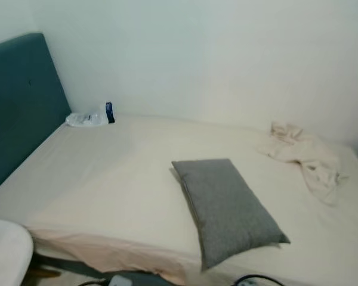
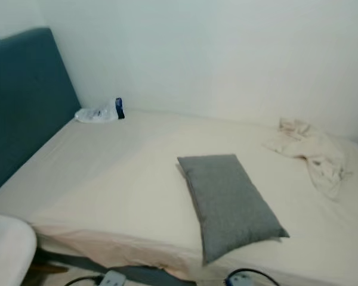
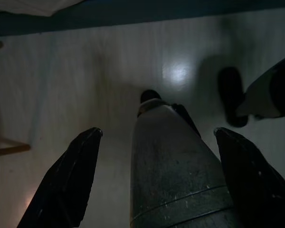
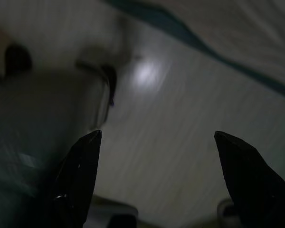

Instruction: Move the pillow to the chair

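A grey rectangular pillow lies flat on the cream bed sheet, near the bed's front edge and a little right of middle. The rounded white edge of a chair shows at the lower left corner, beside the bed. Both arms hang low beside my body. The left gripper is open, pointing down at the pale floor over my own leg. The right gripper is open too, above the floor by the bed's dark base.
A teal headboard stands at the bed's left end. A crumpled clear plastic bag with a dark blue band lies in the far left corner against the wall. A bunched cream cloth lies at the far right.
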Controlling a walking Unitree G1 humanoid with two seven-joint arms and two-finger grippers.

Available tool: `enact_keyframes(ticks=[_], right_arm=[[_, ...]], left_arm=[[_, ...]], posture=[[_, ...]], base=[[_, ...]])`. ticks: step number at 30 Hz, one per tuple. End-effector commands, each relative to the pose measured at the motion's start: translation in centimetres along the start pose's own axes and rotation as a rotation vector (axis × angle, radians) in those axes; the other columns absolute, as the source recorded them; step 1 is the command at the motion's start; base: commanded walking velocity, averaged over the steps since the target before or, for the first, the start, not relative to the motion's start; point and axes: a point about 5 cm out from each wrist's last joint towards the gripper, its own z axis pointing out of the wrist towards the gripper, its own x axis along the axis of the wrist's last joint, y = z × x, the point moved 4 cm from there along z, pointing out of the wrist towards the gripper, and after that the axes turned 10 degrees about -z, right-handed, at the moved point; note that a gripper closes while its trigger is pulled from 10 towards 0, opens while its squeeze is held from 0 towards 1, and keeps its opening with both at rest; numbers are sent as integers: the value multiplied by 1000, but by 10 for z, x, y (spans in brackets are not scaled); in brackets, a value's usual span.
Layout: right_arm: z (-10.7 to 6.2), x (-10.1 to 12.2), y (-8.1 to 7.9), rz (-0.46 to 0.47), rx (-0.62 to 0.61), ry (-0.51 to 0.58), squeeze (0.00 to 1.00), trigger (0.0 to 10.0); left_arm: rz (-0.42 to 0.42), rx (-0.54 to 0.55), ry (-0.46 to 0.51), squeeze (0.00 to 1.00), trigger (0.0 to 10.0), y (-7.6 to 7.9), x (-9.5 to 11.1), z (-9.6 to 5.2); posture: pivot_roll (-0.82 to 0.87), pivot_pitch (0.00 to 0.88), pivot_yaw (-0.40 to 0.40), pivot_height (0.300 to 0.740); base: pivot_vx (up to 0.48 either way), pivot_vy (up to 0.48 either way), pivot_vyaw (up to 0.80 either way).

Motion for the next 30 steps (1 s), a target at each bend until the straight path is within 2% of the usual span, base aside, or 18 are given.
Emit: enact_keyframes(ticks=[1,8,30], right_arm=[[1,3,-7,-5,20,6,0,10000],[1,2,-8,-14,17,3,0,10000],[1,1,-8,-23,11,-1,0,10000]], left_arm=[[-17,6,-64,0,10000,-4,-20,-3],[-31,6,-52,0,10000,-4,-16,-2],[-36,13,-34,0,10000,-1,-9,-1]], posture=[[2,0,-11,740],[2,0,-10,740],[-1,0,-17,740]], base=[[0,0,0],[0,0,0],[0,0,-720]])
